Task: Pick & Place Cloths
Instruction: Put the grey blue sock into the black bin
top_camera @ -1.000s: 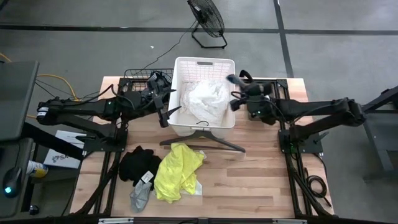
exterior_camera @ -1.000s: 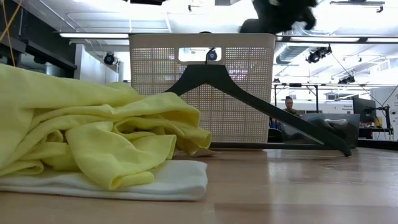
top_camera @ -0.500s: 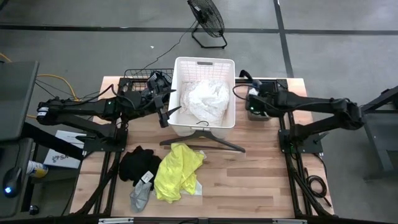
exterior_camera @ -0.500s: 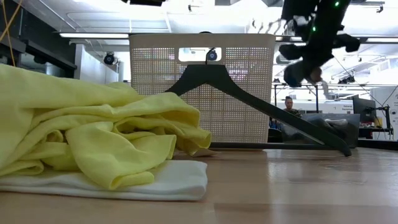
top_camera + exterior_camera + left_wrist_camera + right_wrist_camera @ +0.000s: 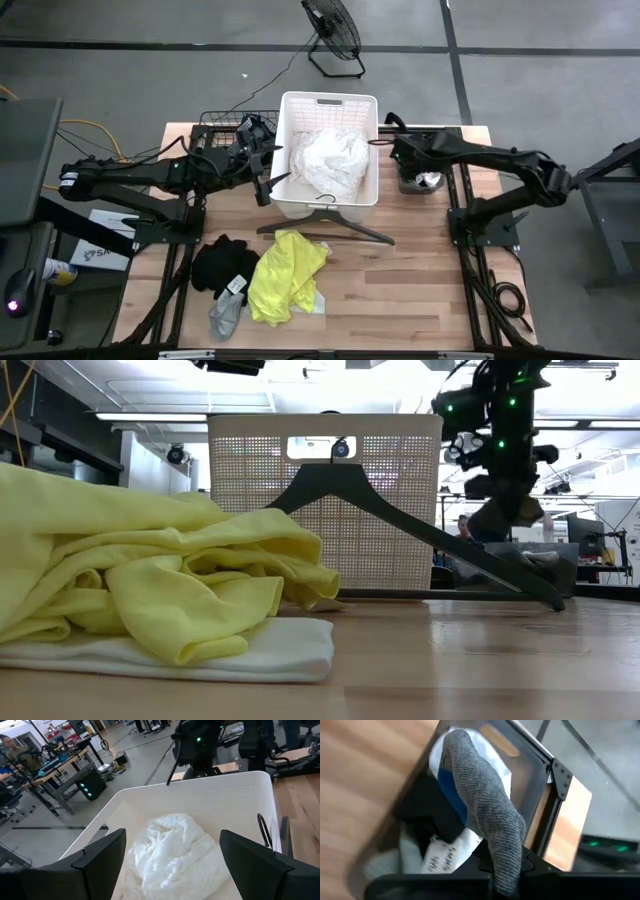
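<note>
Wooden table (image 5: 400,290), seen from above. Left gripper (image 5: 268,178), jaws apart, beside basket (image 5: 330,205) holding white cloth (image 5: 335,160); black (image 5: 222,265) and yellow cloths (image 5: 285,275) near front edge. Right gripper (image 5: 418,178), clamped on grey cloth (image 5: 487,815), over dark bin (image 5: 402,186). Risk: cloth snagging on bin rim.

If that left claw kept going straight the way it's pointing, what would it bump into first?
Most likely the white lacy cloth heaped in the white basket. The open left gripper sits at the basket's edge, aimed across it; depth is hard to judge.
</note>
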Available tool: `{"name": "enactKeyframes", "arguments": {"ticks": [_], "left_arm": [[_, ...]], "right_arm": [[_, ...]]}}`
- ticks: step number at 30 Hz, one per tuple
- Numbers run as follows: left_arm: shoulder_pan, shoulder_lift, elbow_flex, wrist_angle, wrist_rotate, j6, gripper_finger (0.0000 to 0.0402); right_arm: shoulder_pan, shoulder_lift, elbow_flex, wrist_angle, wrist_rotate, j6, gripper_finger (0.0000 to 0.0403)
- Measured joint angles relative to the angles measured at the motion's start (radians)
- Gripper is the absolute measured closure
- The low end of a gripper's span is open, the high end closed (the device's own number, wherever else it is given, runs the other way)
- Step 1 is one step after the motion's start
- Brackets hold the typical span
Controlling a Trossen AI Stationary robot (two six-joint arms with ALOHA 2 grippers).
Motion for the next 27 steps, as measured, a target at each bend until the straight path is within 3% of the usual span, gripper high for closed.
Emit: {"name": "enactKeyframes", "arguments": {"ticks": [10, 23, 27], "left_arm": [[0.0, 0.0, 0.0, 0.0, 0.0, -0.004, 0.0084], [0.0, 0.0, 0.0, -0.008, 0.0, -0.004, 0.0084], [0.0, 0.0, 0.0, -0.02, 0.0, -0.012, 0.0084]], "right_arm": [[-0.098, 0.112, 0.002, 0.002, -0.068, -0.42, 0.0399], [-0.191, 0.294, 0.002, 0.06, -0.071, -0.572, 0.0399], [-0.207, 0.32, 0.0, 0.102, -0.116, -0.61, 0.0399]]}}
